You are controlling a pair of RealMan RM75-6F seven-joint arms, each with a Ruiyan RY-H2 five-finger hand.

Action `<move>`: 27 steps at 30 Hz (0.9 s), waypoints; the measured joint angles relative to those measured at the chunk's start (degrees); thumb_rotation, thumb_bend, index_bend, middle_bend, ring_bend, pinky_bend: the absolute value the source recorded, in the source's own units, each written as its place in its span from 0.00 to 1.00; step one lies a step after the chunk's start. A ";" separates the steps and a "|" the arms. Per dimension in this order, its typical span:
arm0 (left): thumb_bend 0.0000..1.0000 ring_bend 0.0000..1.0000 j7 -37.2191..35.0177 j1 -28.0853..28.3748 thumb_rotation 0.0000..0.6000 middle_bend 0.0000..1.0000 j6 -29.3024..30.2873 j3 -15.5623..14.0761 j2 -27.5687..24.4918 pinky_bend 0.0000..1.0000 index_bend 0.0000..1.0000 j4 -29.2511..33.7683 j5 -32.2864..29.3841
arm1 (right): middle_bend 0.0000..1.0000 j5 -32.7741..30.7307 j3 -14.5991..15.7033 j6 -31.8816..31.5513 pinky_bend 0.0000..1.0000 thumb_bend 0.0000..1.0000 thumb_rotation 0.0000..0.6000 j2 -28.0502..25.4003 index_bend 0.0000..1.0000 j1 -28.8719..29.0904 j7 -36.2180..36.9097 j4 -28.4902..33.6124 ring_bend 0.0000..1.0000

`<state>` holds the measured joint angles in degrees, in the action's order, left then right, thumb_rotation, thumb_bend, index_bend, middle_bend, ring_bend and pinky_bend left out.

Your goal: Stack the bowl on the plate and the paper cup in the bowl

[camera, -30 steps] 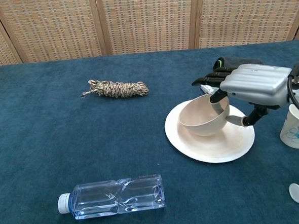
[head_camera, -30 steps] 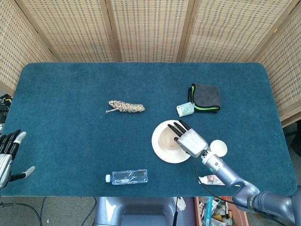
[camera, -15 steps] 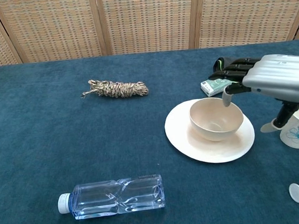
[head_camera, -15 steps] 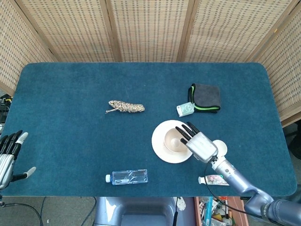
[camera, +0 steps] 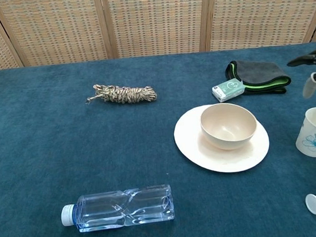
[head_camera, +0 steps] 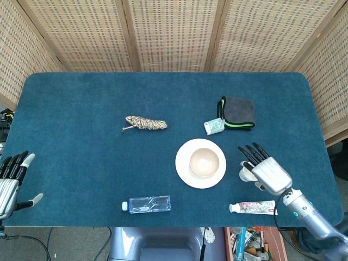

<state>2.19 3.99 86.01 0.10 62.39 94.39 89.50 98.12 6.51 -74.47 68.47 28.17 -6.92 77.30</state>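
A cream bowl (head_camera: 206,162) (camera: 228,126) sits upright in the middle of the cream plate (head_camera: 185,173) (camera: 214,159). The white paper cup (camera: 313,132) with a blue print stands on the cloth right of the plate; in the head view most of the paper cup (head_camera: 245,174) is hidden under my right hand (head_camera: 265,170). That hand hovers over the cup, fingers spread, holding nothing; only its fingertips (camera: 309,61) show in the chest view. My left hand (head_camera: 11,182) hangs open at the table's left edge, far from everything.
A coiled rope (head_camera: 145,124) lies left of centre. A clear bottle (head_camera: 147,204) rests near the front edge. A small green-white box (head_camera: 214,125) and a dark folded cloth (head_camera: 237,112) lie behind the plate. A tube (head_camera: 250,206) lies front right.
My right hand let go of the bowl, which settled on the plate, and moved right to above the paper cup. The left hand stayed put.
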 measured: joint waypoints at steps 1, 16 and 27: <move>0.00 0.00 0.12 0.01 1.00 0.00 -0.01 -0.01 0.10 0.00 0.00 -0.04 0.02 | 0.00 0.23 0.32 -0.43 0.00 0.13 1.00 0.19 0.30 -0.49 1.43 -1.36 0.00; 0.00 0.00 -0.01 0.20 1.00 0.00 -0.16 0.09 0.67 0.00 0.00 -0.67 -0.03 | 0.00 2.19 1.16 -1.52 0.00 0.14 1.00 7.70 0.38 -3.11 11.33 -15.30 0.00; 0.00 0.00 -0.27 0.41 1.00 0.00 -0.47 0.05 0.65 0.00 0.00 -0.63 -0.04 | 0.00 1.50 -0.13 -0.97 0.00 0.43 1.00 12.26 0.60 -2.62 19.24 -21.41 0.00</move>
<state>1.91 4.40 85.54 0.15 63.04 93.76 89.46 99.62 6.38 -75.44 80.73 25.54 12.32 55.89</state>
